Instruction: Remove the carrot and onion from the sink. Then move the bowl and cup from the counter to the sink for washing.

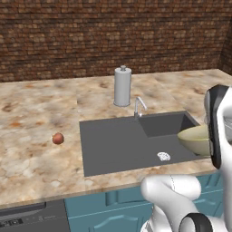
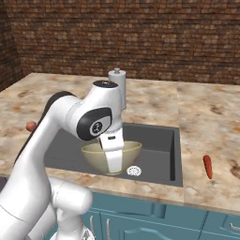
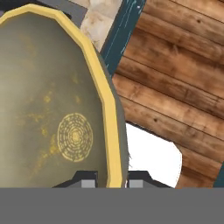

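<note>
In the left base view the robot's own arm covers the right part of the bowl (image 1: 194, 138). From the right base view the arm's white link stands before the bowl's near wall. In the hand view the picture's edges crop the bowl's left side and the end effector (image 3: 112, 180) fingertips.

Glossy speckled bowl (image 3: 48, 109); matt grey sink (image 1: 118, 140); marbled stone counter (image 1: 36, 113); rough brick wall (image 1: 113, 36)

White glossy arm (image 2: 56, 140), rounded segments, black joint bands, small dark logo disc
</note>
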Controlling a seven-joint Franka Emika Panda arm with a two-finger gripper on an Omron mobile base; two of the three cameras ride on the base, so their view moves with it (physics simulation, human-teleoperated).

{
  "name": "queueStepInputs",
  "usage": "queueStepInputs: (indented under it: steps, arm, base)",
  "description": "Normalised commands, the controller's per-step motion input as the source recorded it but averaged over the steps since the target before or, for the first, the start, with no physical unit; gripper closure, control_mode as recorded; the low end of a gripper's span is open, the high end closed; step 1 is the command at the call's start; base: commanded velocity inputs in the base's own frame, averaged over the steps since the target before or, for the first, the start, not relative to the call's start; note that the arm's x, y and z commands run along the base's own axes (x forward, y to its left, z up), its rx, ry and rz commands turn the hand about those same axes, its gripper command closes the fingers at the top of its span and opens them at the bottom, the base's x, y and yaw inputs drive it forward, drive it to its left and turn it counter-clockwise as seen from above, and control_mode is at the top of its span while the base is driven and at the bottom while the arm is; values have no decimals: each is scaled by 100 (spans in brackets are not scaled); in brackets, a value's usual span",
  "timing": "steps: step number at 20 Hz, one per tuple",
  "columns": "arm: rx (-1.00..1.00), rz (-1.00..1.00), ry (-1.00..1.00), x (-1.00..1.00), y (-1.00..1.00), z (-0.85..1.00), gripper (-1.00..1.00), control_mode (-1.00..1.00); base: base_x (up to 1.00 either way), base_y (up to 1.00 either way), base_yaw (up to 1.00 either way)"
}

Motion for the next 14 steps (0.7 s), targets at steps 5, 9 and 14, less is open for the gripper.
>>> queueStepInputs:
  steps: [5, 9, 14]
  arm:
    - [6, 12, 0, 20, -16, 0, 100, -100]
    - [13, 4, 0, 26, -13, 0, 100, -100]
    - [16, 0, 0, 28, -14, -4, 100, -100]
  base:
    - [0, 0, 0]
    - [0, 0, 0]
    - [0, 0, 0]
